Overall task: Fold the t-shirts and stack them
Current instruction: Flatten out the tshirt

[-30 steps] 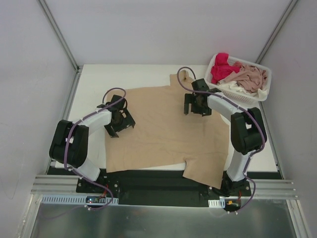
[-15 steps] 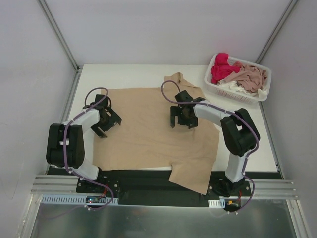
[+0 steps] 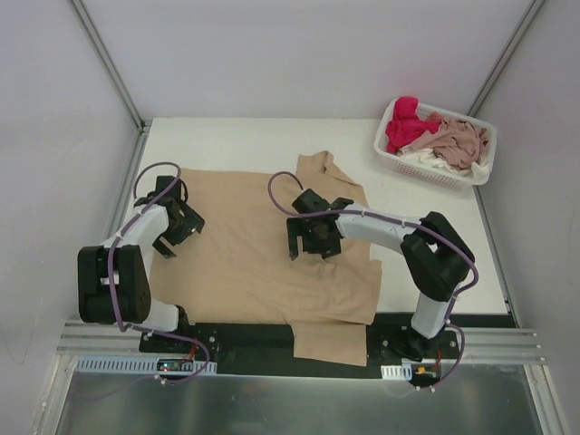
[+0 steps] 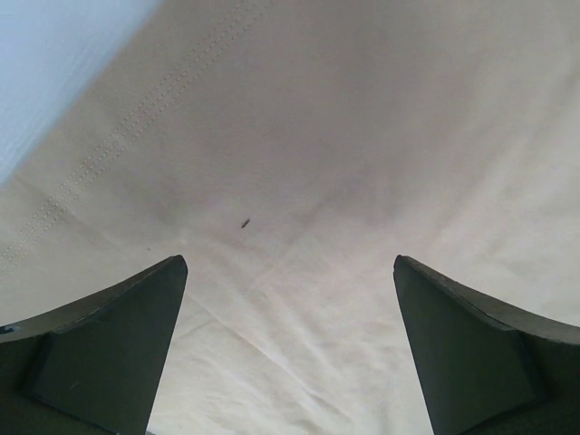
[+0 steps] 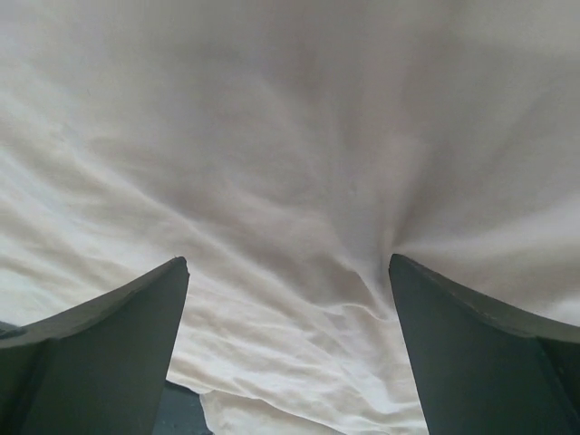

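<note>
Top external view: the tan t-shirt (image 3: pixel 258 249) lies spread flat across the left and middle of the table (image 3: pixel 227 136). One part bunches toward the far edge and a flap hangs over the near edge between the two arm bases. The cloth is mostly smooth, with low wrinkles in the middle, which suggests it is being laid out before the first fold.

The left gripper (image 3: pixel 174 225) sits low over the shirt's left margin, near the left edge of the table. In the left wrist view its fingers (image 4: pixel 100 344) stand wide apart with nothing between them. A double-stitched hem and a strip of bare table show just beyond, so this gripper is placed at the cloth's border, probably to catch that edge.

The right gripper (image 3: pixel 313 237) reaches inward to the middle of the shirt. In the right wrist view its fingers (image 5: pixel 480 344) are likewise spread, straddling wrinkled cloth without pinching it. Whether either gripper presses on the fabric cannot be told.

The basket (image 3: pixel 388 149) stands at the far right corner, well apart from the tan shirt. It holds the red-pink shirt (image 3: pixel 403 125) and the dusty pink shirt (image 3: pixel 458 140) in a crumpled heap, neither one yet folded. No stack has been started.
</note>
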{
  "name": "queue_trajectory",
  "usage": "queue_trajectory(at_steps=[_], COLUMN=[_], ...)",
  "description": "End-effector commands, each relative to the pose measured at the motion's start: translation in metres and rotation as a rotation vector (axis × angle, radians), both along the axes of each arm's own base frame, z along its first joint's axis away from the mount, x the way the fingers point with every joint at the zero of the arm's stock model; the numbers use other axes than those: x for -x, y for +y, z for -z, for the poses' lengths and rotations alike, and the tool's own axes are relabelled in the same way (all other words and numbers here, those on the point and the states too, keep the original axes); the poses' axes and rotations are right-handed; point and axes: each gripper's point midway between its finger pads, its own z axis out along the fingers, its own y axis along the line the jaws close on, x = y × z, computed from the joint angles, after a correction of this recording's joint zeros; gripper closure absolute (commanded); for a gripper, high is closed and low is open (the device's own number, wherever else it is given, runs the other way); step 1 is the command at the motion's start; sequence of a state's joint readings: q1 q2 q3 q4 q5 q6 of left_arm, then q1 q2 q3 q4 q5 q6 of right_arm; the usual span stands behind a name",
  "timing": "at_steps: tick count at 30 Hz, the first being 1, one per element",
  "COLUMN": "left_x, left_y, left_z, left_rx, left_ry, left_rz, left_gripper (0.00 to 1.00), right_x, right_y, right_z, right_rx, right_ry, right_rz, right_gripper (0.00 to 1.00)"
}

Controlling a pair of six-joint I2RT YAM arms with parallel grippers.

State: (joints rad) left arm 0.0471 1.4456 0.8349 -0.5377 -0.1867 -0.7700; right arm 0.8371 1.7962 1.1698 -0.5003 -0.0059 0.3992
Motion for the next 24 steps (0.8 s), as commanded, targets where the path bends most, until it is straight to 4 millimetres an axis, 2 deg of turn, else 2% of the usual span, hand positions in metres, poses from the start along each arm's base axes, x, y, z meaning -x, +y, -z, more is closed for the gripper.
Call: queue_trajectory(at_steps=[1,2,4,5,7,8,9,10,11,12,13,14,15,19,24], left_x=[0.000,0.000,-0.002,-0.003,-0.006,-0.006,-0.007,-0.008,-0.010,-0.009,-0.011,-0.011,-0.011,-0.009,-0.010], left_y=[-0.006,-0.013,-0.023,-0.031,-0.049,-0.063,-0.071,-0.077,-0.082,-0.093,-0.097,-0.101,-0.107,-0.112,-0.116], left_z=[-0.024,-0.027,-0.035,-0.037,-0.042,-0.043,-0.044,-0.044,-0.043,-0.043,-0.043,-0.040,-0.038,-0.026,-0.012], left_rx=[0.023,0.056,0.081,0.094,0.110,0.122,0.129,0.137,0.142,0.145,0.149,0.151,0.158,0.162,0.166], left_ry=[-0.071,-0.083,-0.124,-0.135,-0.167,-0.169,-0.176,-0.177,-0.173,-0.171,-0.174,-0.164,-0.162,-0.129,-0.090], left_rz=[0.050,0.067,0.095,0.119,0.177,0.222,0.244,0.255,0.271,0.302,0.308,0.318,0.339,0.347,0.358], left_gripper=[0.01,0.01,0.01,0.01,0.01,0.01,0.01,0.01,0.01,0.01,0.01,0.01,0.00,0.01,0.01], right_x=[-0.053,-0.069,-0.084,-0.104,-0.133,-0.141,-0.151,-0.160,-0.175,-0.185,-0.197,-0.211,-0.223,-0.257,-0.296], right_y=[-0.008,-0.022,-0.040,-0.051,-0.066,-0.063,-0.063,-0.066,-0.060,-0.060,-0.063,-0.059,-0.057,-0.065,-0.064], right_z=[-0.066,-0.076,-0.093,-0.109,-0.121,-0.124,-0.115,-0.114,-0.126,-0.113,-0.113,-0.121,-0.108,-0.094,-0.080], right_rx=[0.026,0.089,0.168,0.199,0.224,0.195,0.201,0.176,0.146,0.169,0.171,0.160,0.176,0.201,0.143], right_ry=[-0.194,-0.261,-0.316,-0.375,-0.417,-0.407,-0.387,-0.371,-0.397,-0.381,-0.390,-0.421,-0.411,-0.421,-0.464], right_rz=[0.026,0.018,0.031,0.077,0.087,0.067,0.029,0.031,0.022,-0.023,-0.021,-0.029,-0.051,-0.074,-0.040], right_gripper=[0.03,0.03,0.03,0.03,0.03,0.03,0.03,0.03,0.01,0.03,0.05,0.10,0.11,0.16,0.27])
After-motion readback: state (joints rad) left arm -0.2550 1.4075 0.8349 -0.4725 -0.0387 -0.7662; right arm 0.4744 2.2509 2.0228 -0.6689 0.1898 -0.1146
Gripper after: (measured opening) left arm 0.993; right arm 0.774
